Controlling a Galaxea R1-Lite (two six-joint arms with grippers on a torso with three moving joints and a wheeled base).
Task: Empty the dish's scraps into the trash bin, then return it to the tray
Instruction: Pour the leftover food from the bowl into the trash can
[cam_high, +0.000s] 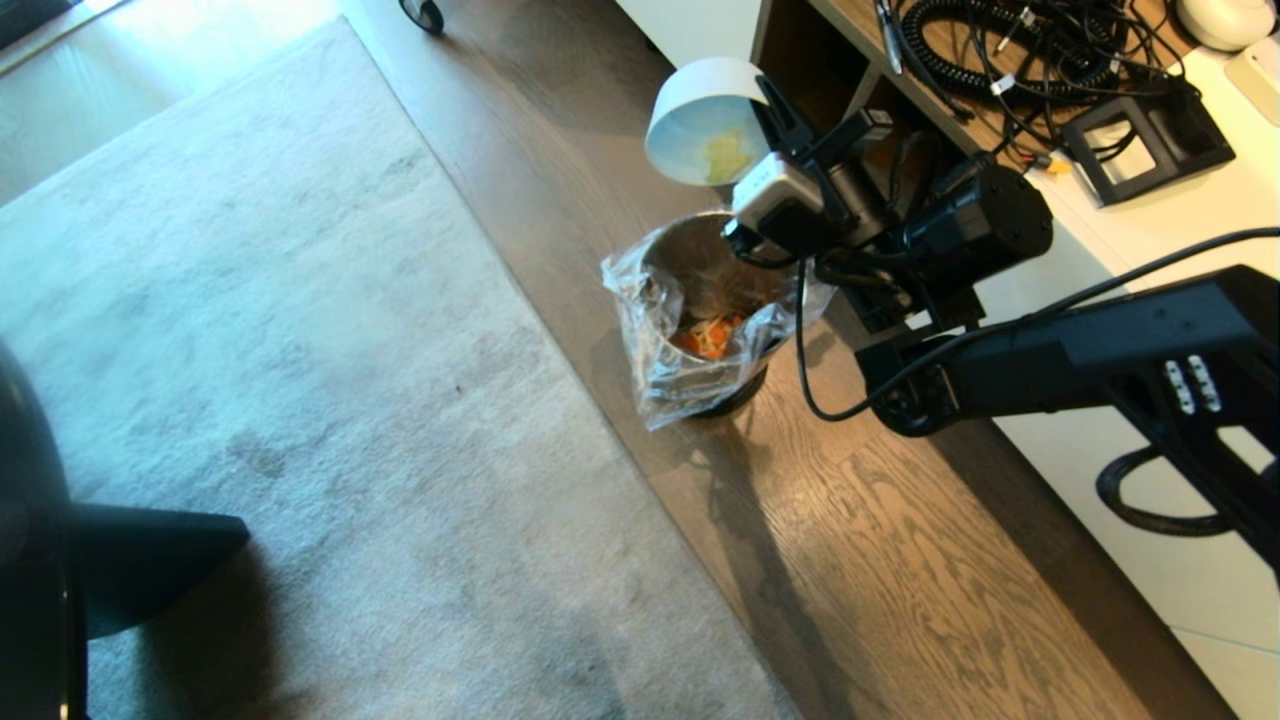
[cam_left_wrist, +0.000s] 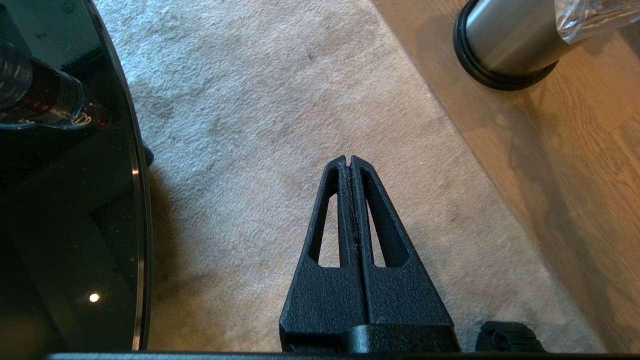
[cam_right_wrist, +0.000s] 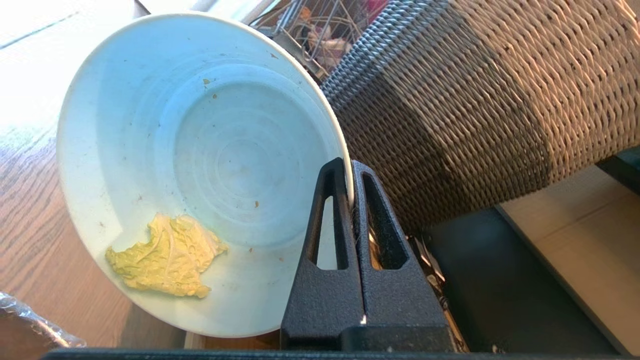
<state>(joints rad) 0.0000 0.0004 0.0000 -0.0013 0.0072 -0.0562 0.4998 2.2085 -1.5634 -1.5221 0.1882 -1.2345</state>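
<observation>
My right gripper (cam_right_wrist: 349, 167) is shut on the rim of the white dish (cam_right_wrist: 200, 165), which is tipped on its side above the trash bin (cam_high: 700, 260). One pale yellow leaf scrap (cam_right_wrist: 165, 257) clings to the dish's lower inner wall. Orange and pale scraps (cam_high: 710, 335) lie inside the silver bin, which is lined with a crinkled clear bag (cam_high: 640, 330). In the head view the dish (cam_high: 700, 120) hangs just above and behind the bin's rim. My left gripper (cam_left_wrist: 350, 160) is shut and empty over the carpet, well away from the bin. The tray is out of view.
A glossy round black table (cam_left_wrist: 65, 210) edges the carpet (cam_high: 300, 350) on the left. A wicker piece (cam_right_wrist: 475, 100) stands close behind the dish. A wooden shelf with coiled cables (cam_high: 1010, 60) and white cabinet (cam_high: 1150, 580) run along the right.
</observation>
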